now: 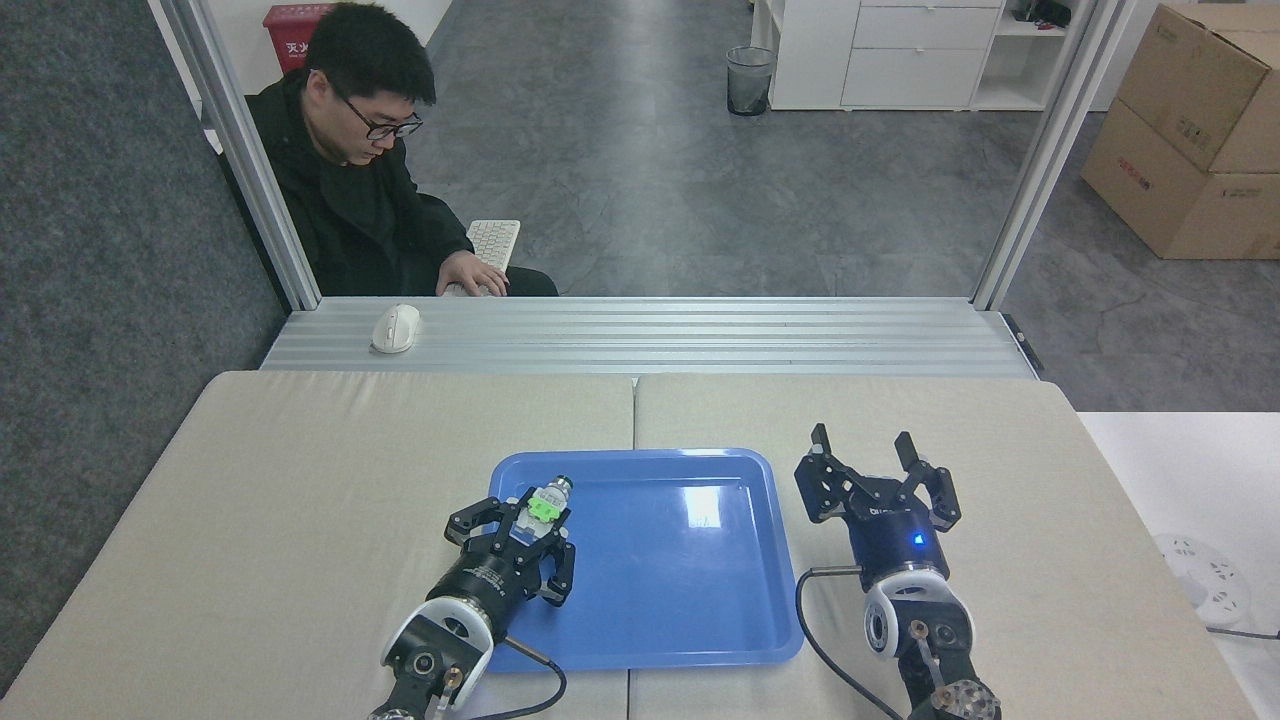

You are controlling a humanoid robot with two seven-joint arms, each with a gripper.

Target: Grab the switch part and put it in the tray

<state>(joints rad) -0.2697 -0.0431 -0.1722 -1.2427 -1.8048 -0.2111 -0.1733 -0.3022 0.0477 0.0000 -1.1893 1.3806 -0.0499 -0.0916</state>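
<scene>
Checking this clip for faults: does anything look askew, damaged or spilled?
Nothing stands out. The left pincer holds the switch part over the tray, which lies square and intact; the right pincer is open beside it.

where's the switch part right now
In the head view, the switch part is held in the left tool, over the far-left area of the blue tray.

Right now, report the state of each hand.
Left hand: closed on the switch part, over the tray.
Right hand: open, holding nothing, right of the tray.
</scene>
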